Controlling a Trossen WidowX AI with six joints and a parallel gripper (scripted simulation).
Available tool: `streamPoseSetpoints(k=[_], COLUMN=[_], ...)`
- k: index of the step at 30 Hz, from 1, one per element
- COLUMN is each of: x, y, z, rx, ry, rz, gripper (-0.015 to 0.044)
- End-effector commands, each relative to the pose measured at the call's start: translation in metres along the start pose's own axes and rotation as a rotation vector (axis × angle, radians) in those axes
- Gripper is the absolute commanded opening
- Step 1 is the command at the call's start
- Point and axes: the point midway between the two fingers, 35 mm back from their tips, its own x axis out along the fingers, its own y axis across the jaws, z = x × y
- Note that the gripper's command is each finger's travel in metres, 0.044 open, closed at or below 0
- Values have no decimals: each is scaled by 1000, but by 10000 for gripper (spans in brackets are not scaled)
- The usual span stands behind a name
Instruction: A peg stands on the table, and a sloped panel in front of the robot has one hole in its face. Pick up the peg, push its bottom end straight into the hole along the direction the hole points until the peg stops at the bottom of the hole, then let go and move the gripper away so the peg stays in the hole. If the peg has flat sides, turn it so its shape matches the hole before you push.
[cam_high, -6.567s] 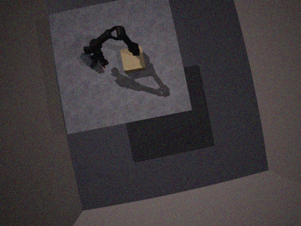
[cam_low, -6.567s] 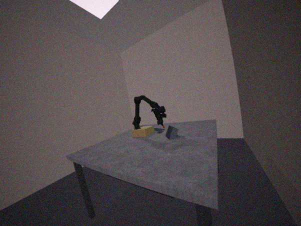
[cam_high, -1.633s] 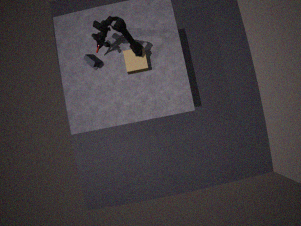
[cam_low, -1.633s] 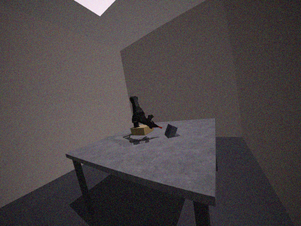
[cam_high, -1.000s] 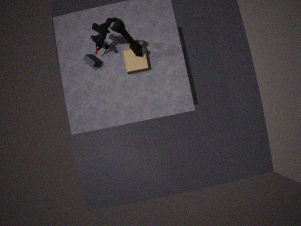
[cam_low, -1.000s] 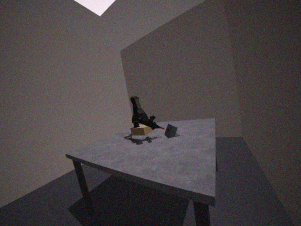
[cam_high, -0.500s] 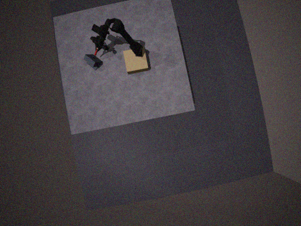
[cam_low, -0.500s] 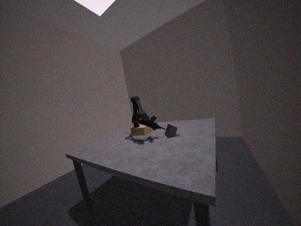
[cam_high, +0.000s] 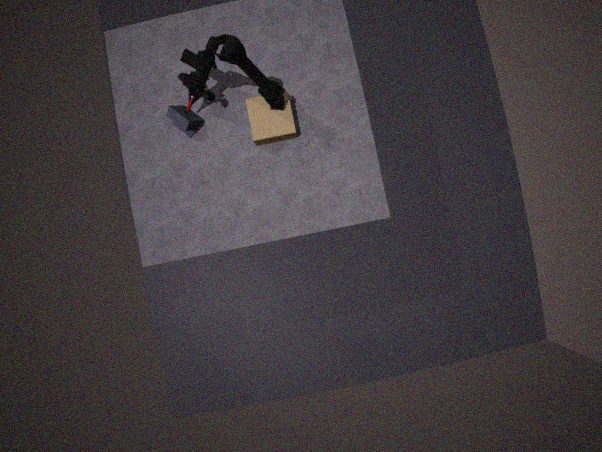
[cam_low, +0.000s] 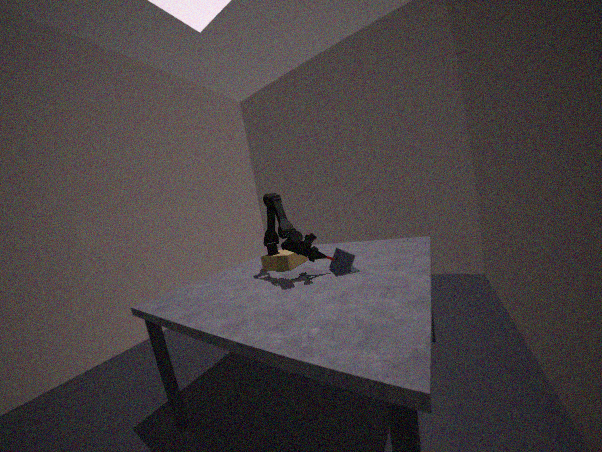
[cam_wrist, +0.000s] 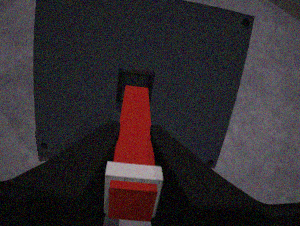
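Note:
My gripper (cam_wrist: 133, 133) (cam_high: 192, 97) (cam_low: 316, 255) is shut on a red square peg (cam_wrist: 134, 125) (cam_high: 189, 103) (cam_low: 327, 257) with a white band near its top end. The dark sloped panel (cam_wrist: 80, 63) (cam_high: 182, 118) (cam_low: 344, 260) fills the wrist view right in front of the fingers. Its square hole (cam_wrist: 136, 80) sits at the panel's middle, and the peg's far end reaches its mouth and appears just inside it. In the top and exterior views the peg bridges the short gap between the gripper and the panel face. How deep the peg sits is hidden.
A tan block (cam_high: 270, 121) (cam_low: 283, 261) carries the arm's base, right of the panel on the grey table (cam_high: 240, 190) (cam_low: 325, 325). The table edge lies not far behind the arm.

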Motion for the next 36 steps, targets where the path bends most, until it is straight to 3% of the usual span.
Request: streamPoseSetpoints(k=[1,36], x=[5,15], y=[0,1], z=[1,1], rx=[2,0], ry=[1,-1], rz=[0,0], gripper=[0,0])
